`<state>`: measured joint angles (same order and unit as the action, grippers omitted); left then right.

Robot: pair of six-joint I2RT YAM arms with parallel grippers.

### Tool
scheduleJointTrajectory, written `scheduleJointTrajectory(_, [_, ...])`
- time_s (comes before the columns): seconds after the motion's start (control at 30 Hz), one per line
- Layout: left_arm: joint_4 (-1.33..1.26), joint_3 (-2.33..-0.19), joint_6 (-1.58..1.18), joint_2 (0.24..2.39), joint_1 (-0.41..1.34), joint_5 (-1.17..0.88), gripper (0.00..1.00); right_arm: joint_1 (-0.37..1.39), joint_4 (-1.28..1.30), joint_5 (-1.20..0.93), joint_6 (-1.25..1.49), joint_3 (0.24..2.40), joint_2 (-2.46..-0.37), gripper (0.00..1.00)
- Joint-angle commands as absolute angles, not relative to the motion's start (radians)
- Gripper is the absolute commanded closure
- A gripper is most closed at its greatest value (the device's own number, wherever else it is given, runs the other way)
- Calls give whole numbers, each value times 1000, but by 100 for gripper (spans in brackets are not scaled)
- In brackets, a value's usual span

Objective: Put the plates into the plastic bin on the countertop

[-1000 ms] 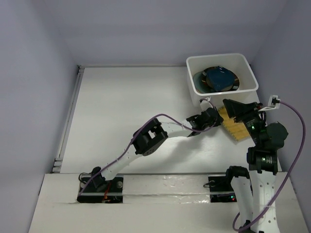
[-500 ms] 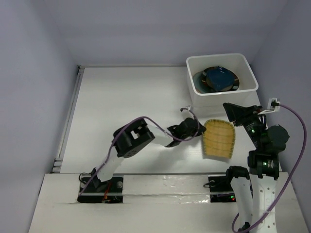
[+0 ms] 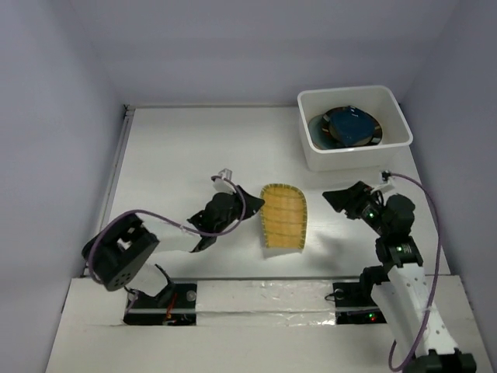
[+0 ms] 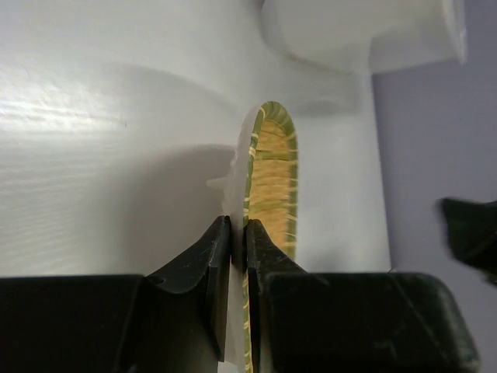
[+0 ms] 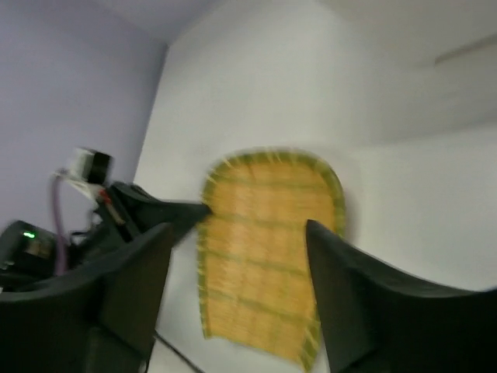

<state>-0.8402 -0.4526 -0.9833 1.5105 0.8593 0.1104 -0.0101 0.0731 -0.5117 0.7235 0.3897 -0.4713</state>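
A tan woven bamboo plate (image 3: 283, 216) with a green rim hangs above the middle of the white countertop (image 3: 186, 155). My left gripper (image 3: 247, 207) is shut on its left edge; in the left wrist view the plate (image 4: 273, 167) stands edge-on between the closed jaws (image 4: 238, 233). My right gripper (image 3: 342, 197) is open to the plate's right, apart from it. The right wrist view shows the plate (image 5: 264, 264) beyond the spread fingers (image 5: 349, 295), blurred. The white plastic bin (image 3: 342, 159) at the back right holds a dark blue plate (image 3: 353, 126) on top of others.
A metal rail (image 3: 109, 194) runs along the countertop's left edge. Lavender-grey walls enclose the space. The bin (image 4: 349, 31) lies beyond the plate in the left wrist view. Both arm bases sit on the near ledge (image 3: 256, 295).
The left gripper closed on the bamboo plate and carried it left and nearer, away from the bin. The right gripper opened wider and moved left.
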Motion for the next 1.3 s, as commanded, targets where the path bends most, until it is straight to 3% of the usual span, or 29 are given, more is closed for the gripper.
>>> scheduleJointTrajectory(0.0, [-942, -417, -977, 1321, 786, 60, 100, 118, -76, -425, 756, 325, -560, 21])
scheduleJointTrajectory(0.13, [-893, -373, -976, 1186, 709, 5, 100, 244, -317, -391, 801, 273, -794, 11])
scheduleJointTrajectory(0.23, [-877, -356, -985, 1115, 678, -61, 100, 322, -473, -397, 822, 267, -949, 9])
scheduleJointTrajectory(0.43, [-848, -344, -1008, 1025, 632, -126, 100, 426, -642, -426, 848, 293, -1080, 9])
scheduleJointTrajectory(0.57, [-805, -356, -1000, 970, 623, -126, 100, 426, -709, -451, 870, 288, -1114, 16])
scheduleJointTrajectory(0.67, [-807, -362, -1009, 936, 623, -152, 100, 426, -742, -449, 882, 285, -1112, 43])
scheduleJointTrajectory(0.7, [-807, -365, -1012, 925, 623, -159, 100, 426, -755, -454, 890, 284, -1108, 71])
scheduleJointTrajectory(0.73, [-805, -371, -1014, 919, 623, -173, 100, 426, -774, -459, 905, 285, -1104, 82])
scheduleJointTrajectory(0.8, [-789, -377, -1006, 899, 623, -184, 100, 426, -782, -462, 919, 293, -1077, 100])
scheduleJointTrajectory(0.87, [-732, -399, -973, 882, 623, -189, 98, 426, -732, -437, 919, 316, -1042, 100])
scheduleJointTrajectory(0.9, [-707, -406, -956, 859, 623, -189, 91, 426, -695, -419, 914, 333, -1016, 100])
scheduleJointTrajectory(0.93, [-677, -431, -934, 844, 623, -181, 73, 426, -589, -390, 887, 388, -961, 100])
scheduleJointTrajectory(1.03, [-510, -491, -830, 770, 623, -134, 46, 426, -365, -240, 804, 506, -853, 100])
scheduleJointTrajectory(1.13, [-341, -541, -737, 680, 623, -56, 33, 391, -212, -82, 727, 676, -816, 100])
scheduleJointTrajectory(1.27, [-155, -583, -666, 565, 623, 46, 23, 261, -164, 32, 686, 843, -874, 100])
